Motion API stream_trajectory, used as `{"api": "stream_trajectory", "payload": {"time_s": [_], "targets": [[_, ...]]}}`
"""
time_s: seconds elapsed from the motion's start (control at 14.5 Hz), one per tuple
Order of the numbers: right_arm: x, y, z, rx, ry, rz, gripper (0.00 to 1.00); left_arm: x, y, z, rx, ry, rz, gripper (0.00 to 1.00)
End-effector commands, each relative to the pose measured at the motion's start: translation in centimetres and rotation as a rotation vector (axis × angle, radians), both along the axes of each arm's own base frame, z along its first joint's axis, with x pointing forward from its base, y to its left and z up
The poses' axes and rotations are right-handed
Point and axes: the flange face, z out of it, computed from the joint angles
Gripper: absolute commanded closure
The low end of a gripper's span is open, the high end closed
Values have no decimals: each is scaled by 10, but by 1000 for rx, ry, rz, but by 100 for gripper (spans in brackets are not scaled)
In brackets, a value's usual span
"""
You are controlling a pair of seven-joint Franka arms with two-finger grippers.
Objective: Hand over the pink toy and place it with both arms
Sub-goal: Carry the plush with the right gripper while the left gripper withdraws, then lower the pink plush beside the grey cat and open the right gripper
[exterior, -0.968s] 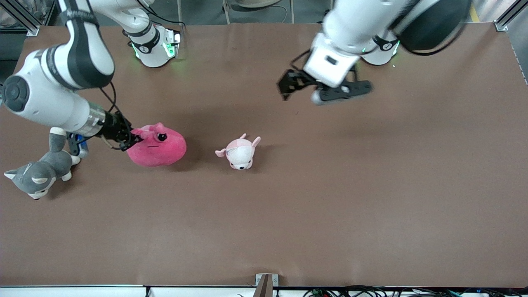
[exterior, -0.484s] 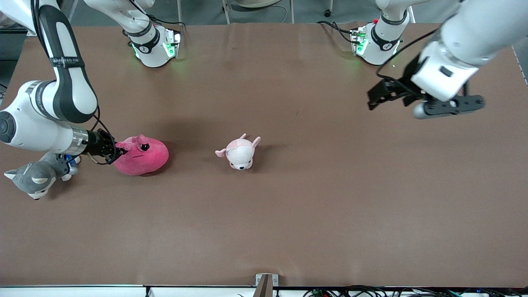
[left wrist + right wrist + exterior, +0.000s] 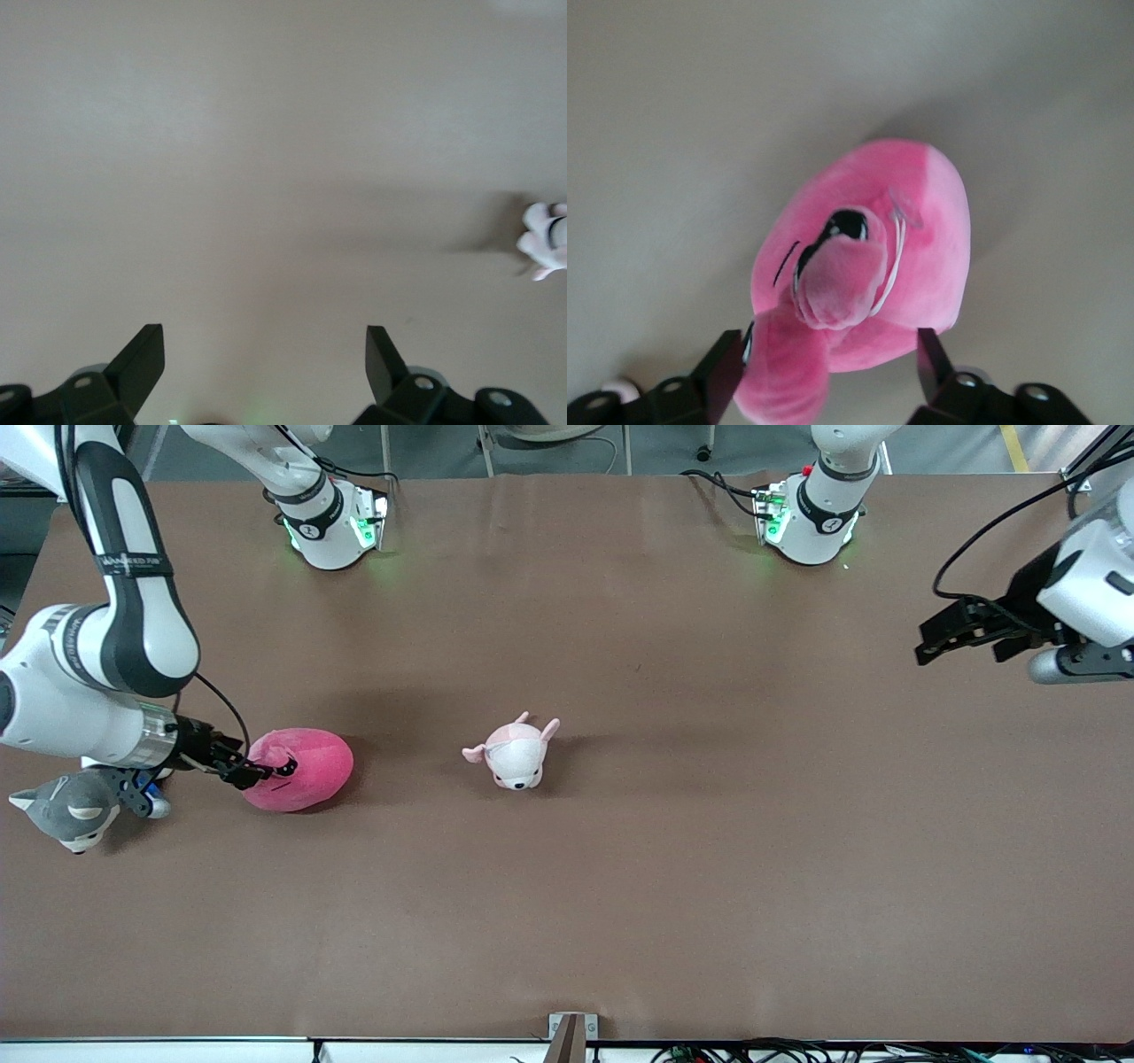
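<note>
A: Where did the pink toy point(image 3: 299, 770) lie?

B: On the brown counter point(image 3: 620, 886), toward the right arm's end, beside the small pale pink plush point(image 3: 515, 753) and just beside the grey dog plush point(image 3: 71, 808).

A: And the right gripper point(image 3: 266, 768)?

B: Well up over the counter at the pink toy, on the dog plush's side. In the right wrist view the fingers point(image 3: 719, 365) stood spread wide on either side of it, the toy point(image 3: 864, 266) resting between them, not pinched.

A: How would it handle?

B: My guess: light, soft, squashy. It should give under the pads, so a bite across the body or an ear flap would hold better than a shallow nip. Nothing fragile or slippery about it.

A: The left gripper point(image 3: 974, 629)?

B: Drawing away, up over the counter's edge at the left arm's end, well apart from the pink toy, its fingers point(image 3: 142, 359) wide apart over bare counter.

A: Room to move?

B: Plenty toward the front camera and between the pink toy and the pale plush. The dog plush crowded the right arm, and the counter's end edge was near there.
</note>
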Motion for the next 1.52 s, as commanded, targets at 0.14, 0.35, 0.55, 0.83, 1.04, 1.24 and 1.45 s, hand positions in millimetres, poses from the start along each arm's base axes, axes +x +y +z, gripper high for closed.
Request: {"api": "stream_trajectory", "payload": {"time_s": [0.14,0.35,0.55,0.83,1.04,1.24,1.45], "targets": [[21,-28,66,-133,-116,393,0,-20,24,3,47,-7,-49,0],[31,-25,108,-186,-141,531,0,-28,23,5,64,-17,-81,0],[30,-20,141,-178,-115,559,0,-37,17,9,90,-34,-77,0],[20,-11,169,-172,-105,572,0,-35,36,15,66,-47,-44,0],[8,-3,189,-168,-99,576,0,-31,39,22,63,-65,-42,0],[-8,8,212,-167,-96,568,0,-32,35,23,63,-65,-47,0],[-21,21,232,-170,-100,562,0,-28,41,20,51,-58,-43,0]]}}
